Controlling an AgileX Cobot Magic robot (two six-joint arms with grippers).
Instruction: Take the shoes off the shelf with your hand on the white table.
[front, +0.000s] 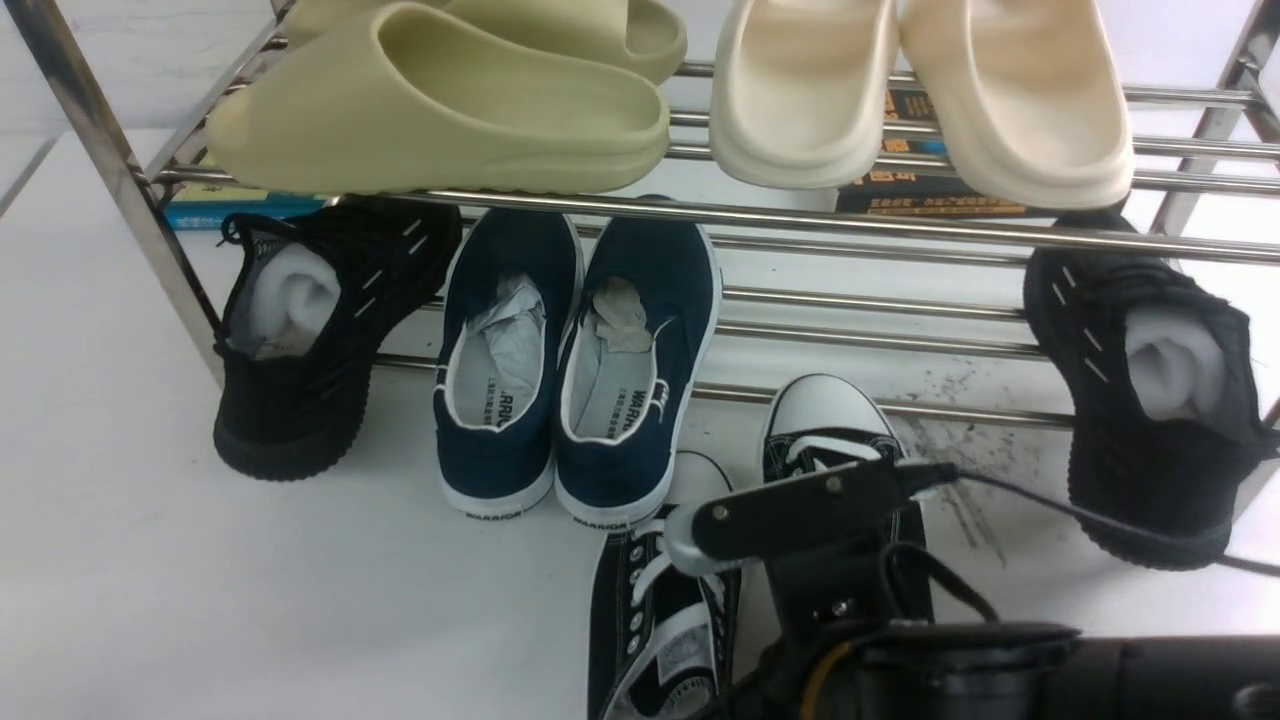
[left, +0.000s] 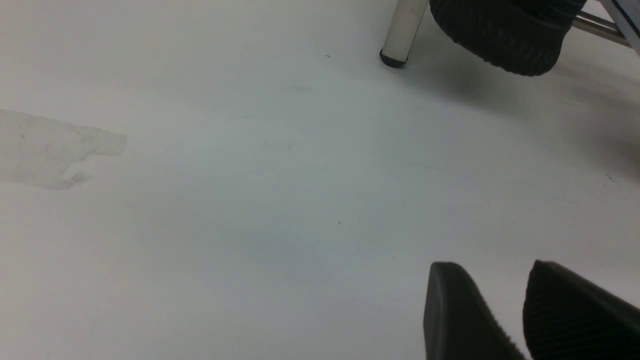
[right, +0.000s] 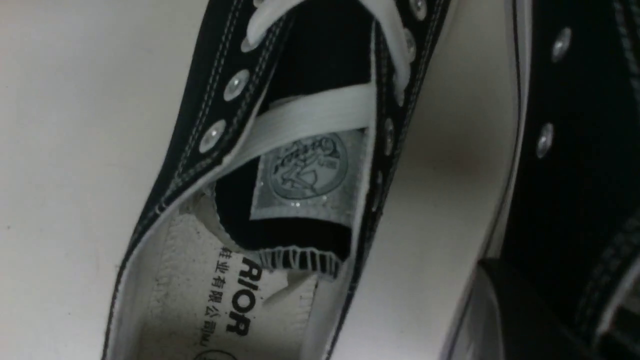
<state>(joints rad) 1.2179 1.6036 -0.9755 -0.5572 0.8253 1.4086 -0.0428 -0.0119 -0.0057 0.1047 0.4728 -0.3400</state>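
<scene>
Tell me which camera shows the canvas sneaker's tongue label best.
Right wrist view: the tongue label shows close up, its round emblem clear. The front view shows only a small pale patch; the left wrist view misses it, showing white table and a black knit shoe.

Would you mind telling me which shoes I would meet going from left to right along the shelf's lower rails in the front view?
Left black knit shoe → navy slip-on pair → black canvas sneaker, white toe forward → right black knit shoe.
</scene>
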